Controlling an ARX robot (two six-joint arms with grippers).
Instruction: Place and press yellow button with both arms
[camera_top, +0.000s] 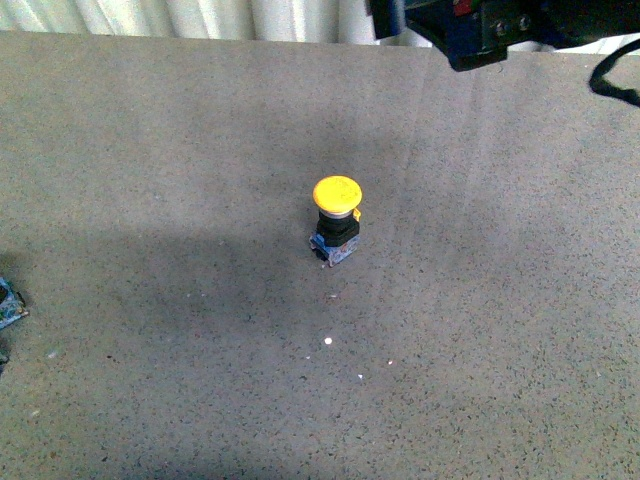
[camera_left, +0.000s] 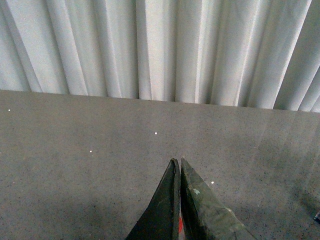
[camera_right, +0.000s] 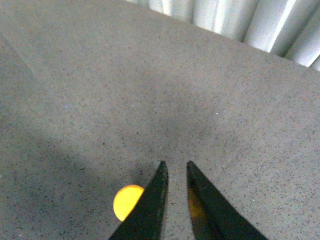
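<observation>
The yellow button (camera_top: 337, 194) stands upright on the grey table, its round yellow cap over a black collar and a blue-and-grey base. Part of my right arm (camera_top: 480, 35) hangs above the table. In the right wrist view my right gripper (camera_right: 176, 164) is open with a narrow gap and nothing between its fingers. The button's yellow cap (camera_right: 127, 202) shows beside one finger, partly hidden by it. In the left wrist view my left gripper (camera_left: 177, 161) is shut, empty, and points over bare table toward the curtain. The button does not show there.
The speckled grey table (camera_top: 150, 150) ends at a white pleated curtain (camera_left: 160, 50) at the back. A small blue-and-grey item (camera_top: 8, 303) pokes in at the left edge of the front view. A black cable (camera_top: 615, 75) loops at the top right.
</observation>
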